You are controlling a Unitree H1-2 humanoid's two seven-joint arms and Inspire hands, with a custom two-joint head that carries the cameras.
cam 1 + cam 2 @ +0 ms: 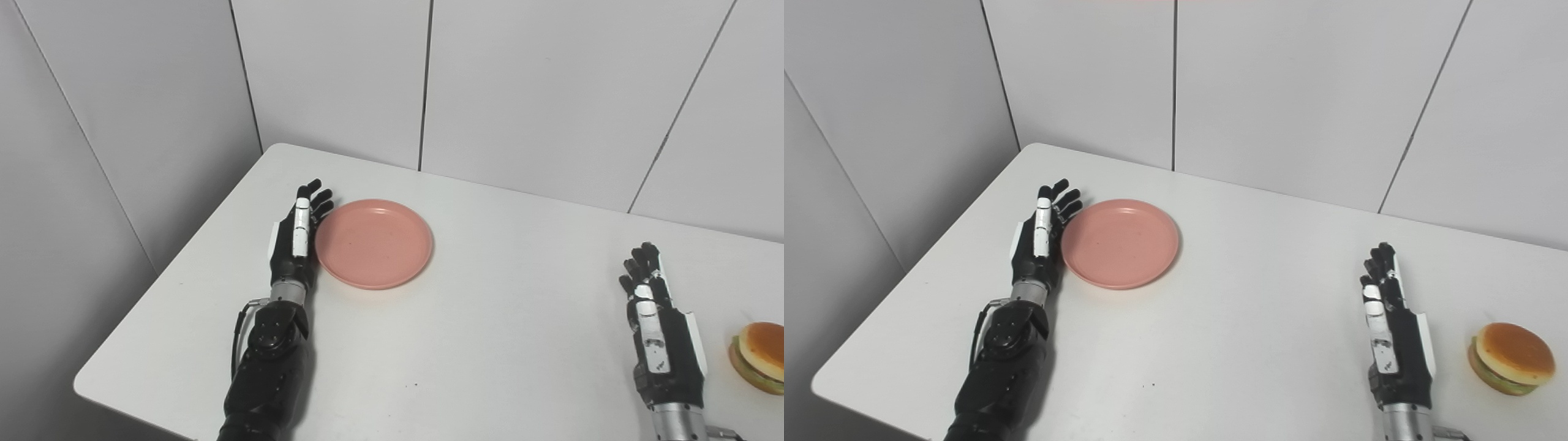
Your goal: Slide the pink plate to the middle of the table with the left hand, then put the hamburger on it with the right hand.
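A white desk (502, 318) is seen from above, backed by pale grey wall panels (520, 86); its far left corner is rounded and lies close to the corner of the walls.

Toward the left edge of the desk, the left hand (295, 236) is stretched out flat on its side, with the fingers (318, 199) straight, slightly spread and pointed at the far edge. Nothing is gripped by it: the hand is open, and its palm side is laid against the left rim of the pink plate (373, 242). Contact between the two appears to be made along that rim, though the exact line of touch is hidden by the hand itself. The black forearm (266, 367) is brought in from the near edge of the desk.

The pink plate is found in the left half of the desk, nearer the far left corner than the middle, lying flat and empty.

Well apart from it, toward the right edge, the right hand (1390, 324) is held with its fingers extended and close together, pointed at the far edge. Nothing is held by it, so it is open as well. Whether it rests on the surface or is held just above cannot be told.

Just beside that hand, nearest the right edge, the hamburger (1511, 358) is set on the desk, its brown bun uppermost and a green layer shown beneath. It is not touched by the right hand.
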